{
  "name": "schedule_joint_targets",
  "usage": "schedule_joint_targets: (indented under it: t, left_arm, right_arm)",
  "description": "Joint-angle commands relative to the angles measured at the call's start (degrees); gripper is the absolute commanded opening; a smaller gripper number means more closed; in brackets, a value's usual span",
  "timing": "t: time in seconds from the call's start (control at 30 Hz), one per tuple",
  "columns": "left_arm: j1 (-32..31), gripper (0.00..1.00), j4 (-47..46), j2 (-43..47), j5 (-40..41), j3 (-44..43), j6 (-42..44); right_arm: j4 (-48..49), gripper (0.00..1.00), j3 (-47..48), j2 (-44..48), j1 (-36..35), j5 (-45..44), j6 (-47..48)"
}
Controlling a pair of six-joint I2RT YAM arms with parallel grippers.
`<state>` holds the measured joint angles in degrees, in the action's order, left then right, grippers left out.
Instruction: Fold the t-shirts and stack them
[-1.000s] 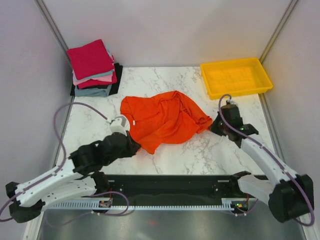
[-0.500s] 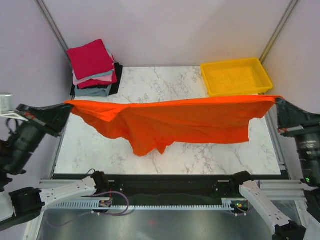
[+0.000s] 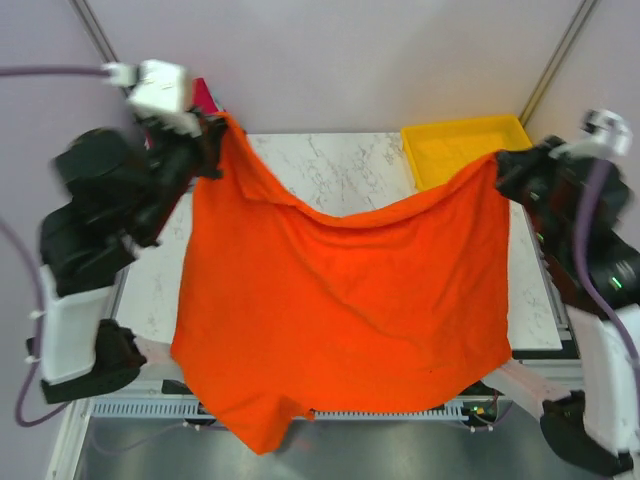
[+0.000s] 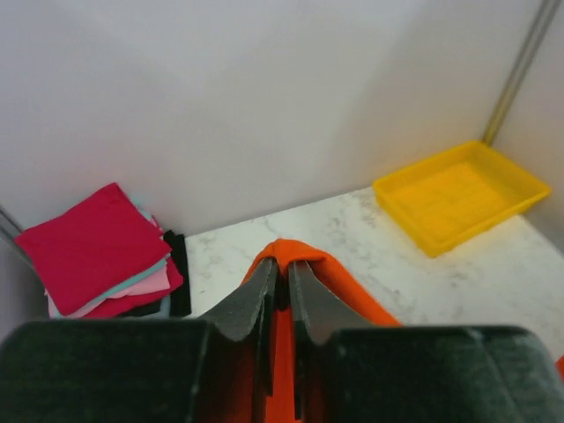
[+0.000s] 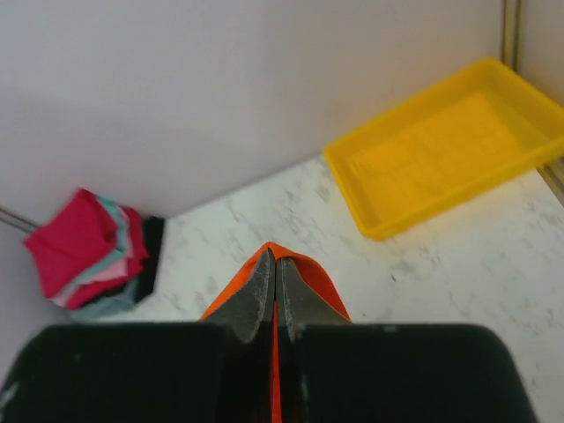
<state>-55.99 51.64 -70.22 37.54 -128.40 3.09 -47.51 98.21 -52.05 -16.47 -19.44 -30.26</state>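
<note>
The bright orange-red t-shirt (image 3: 340, 310) hangs spread wide between my two raised arms, and its lower edge drops past the table's near edge. My left gripper (image 3: 222, 125) pinches its top left corner and my right gripper (image 3: 497, 160) pinches its top right corner. In the left wrist view the cloth (image 4: 352, 291) wraps over the tips of the left gripper (image 4: 284, 264), whose jaws stand a sliver apart. The right gripper (image 5: 273, 256) is shut tight on an orange fold (image 5: 313, 286). A folded stack of t-shirts (image 4: 92, 242), crimson on top, lies at the back left corner.
A yellow plastic tray (image 3: 450, 140) sits at the table's back right corner. The marble table (image 3: 340, 170) shows bare behind the hanging shirt. Grey walls close in the back and sides. The left arm hides most of the folded stack in the top view.
Both arms have risen and swung toward the back, lifting the orange-red shirt from a stretched band over the table into a tall hanging sheet.
</note>
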Motion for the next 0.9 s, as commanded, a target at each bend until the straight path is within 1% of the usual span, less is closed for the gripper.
schedule_joint_targets:
  t: [0.0,0.03,0.07,0.1,0.13,0.17,0.2,0.23,0.27,0.3,0.33,0.37,0.43,0.53,0.57,0.6,0.63,0.67,0.7,0.73,0.77,0.8,0.83,0.87]
  left_arm:
    - [12.31,0.18,2.66,-11.24,-10.20,-1.42,4.74]
    - [16.22,0.18,2.94,-13.17,-14.38,-0.63,3.86]
    - [22.96,0.18,2.86,-17.89,-17.64,1.12,2.11]
    - [26.16,0.17,1.64,-20.64,-22.72,1.92,1.31]
    - [28.71,0.15,1.10,-23.53,-24.86,2.18,0.95]
    - [32.22,0.12,0.58,-31.31,-26.62,0.80,0.69]
    - [33.47,0.23,0.40,-35.04,-27.51,-0.61,0.51]
    - [34.53,0.45,2.05,-39.60,-28.30,-2.63,-0.01]
    - [36.54,0.61,3.11,-46.61,-29.79,-7.00,-0.89]
    - [37.43,0.84,3.99,-49.72,-32.50,-8.43,-1.94]
    - [38.14,0.94,5.30,-51.76,-33.49,-9.40,-3.26]
    - [38.49,1.00,5.58,-53.08,-34.11,-9.41,-4.49]
    - [38.41,1.00,5.32,-53.89,-33.76,-7.58,-5.46]
    - [38.41,1.00,4.44,-49.77,-32.88,-1.26,-6.17]
    - [38.32,1.00,3.39,-48.19,-32.88,3.55,-6.26]
    - [38.23,1.00,2.86,-46.52,-32.10,6.29,-6.52]
    - [38.15,1.00,1.90,-42.50,-31.92,9.45,-7.13]
    - [38.06,1.00,-0.72,-40.37,-31.74,16.62,-7.66]
    - [37.97,0.99,-2.14,-38.00,-31.74,20.26,-8.36]
    - [37.79,0.99,-2.94,-34.24,-32.17,26.56,-9.93]
    - [37.45,0.98,-3.47,-32.02,-32.44,29.93,-10.73]
    - [37.35,0.96,-5.91,-29.65,-32.53,33.62,-11.44]
    - [37.35,0.95,-7.93,-23.54,-32.62,37.74,-13.70]
    - [37.35,0.94,-10.83,-20.34,-33.23,47.01,-14.86]
  right_arm:
    - [-1.99,0.00,-7.84,-14.26,0.30,-4.55,0.38]
    - [0.98,0.00,-12.30,-16.31,0.38,-4.47,-0.14]
    - [3.36,0.00,-14.69,-18.41,0.65,-3.42,-1.37]
    - [7.04,0.00,-16.55,-23.40,1.52,-2.89,-2.16]
    - [8.38,0.00,-18.30,-26.40,2.05,-2.01,-2.95]
    - [9.53,0.02,-18.41,-29.39,2.40,-0.87,-3.48]
    - [11.36,0.19,-18.15,-35.34,2.58,-0.08,-3.75]
    - [11.47,0.75,-16.58,-38.27,2.84,0.80,-3.93]
    - [11.38,0.85,-15.61,-40.65,3.02,0.98,-4.28]
    - [11.82,0.91,-14.90,-43.72,3.11,0.64,-4.45]
    - [11.82,0.98,-13.41,-44.88,3.20,0.63,-4.28]
    - [11.74,0.98,-12.79,-45.50,3.28,0.55,-4.19]
    - [12.00,0.98,-11.91,-45.33,3.28,0.55,-3.14]
    - [12.35,0.98,-13.22,-42.35,3.28,-0.25,-1.47]
    - [12.61,0.98,-14.01,-41.39,3.29,-0.16,-1.21]
    - [13.22,0.98,-14.88,-39.29,3.20,0.45,-0.86]
    - [13.66,0.98,-17.24,-38.05,3.20,2.20,-0.68]
    - [14.71,0.98,-18.92,-36.99,3.11,3.87,-0.50]
    - [16.81,0.98,-22.16,-35.07,3.11,5.54,-0.50]
    - [17.79,0.98,-23.67,-34.26,2.76,9.21,-0.50]
    - [19.19,0.97,-25.07,-33.82,2.24,11.60,-0.41]
    - [23.12,0.95,-26.31,-33.56,-0.12,13.79,0.02]
    - [24.64,0.94,-26.75,-34.25,-2.06,15.99,0.64]
    - [25.00,0.93,-25.54,-35.47,-4.60,15.75,2.56]
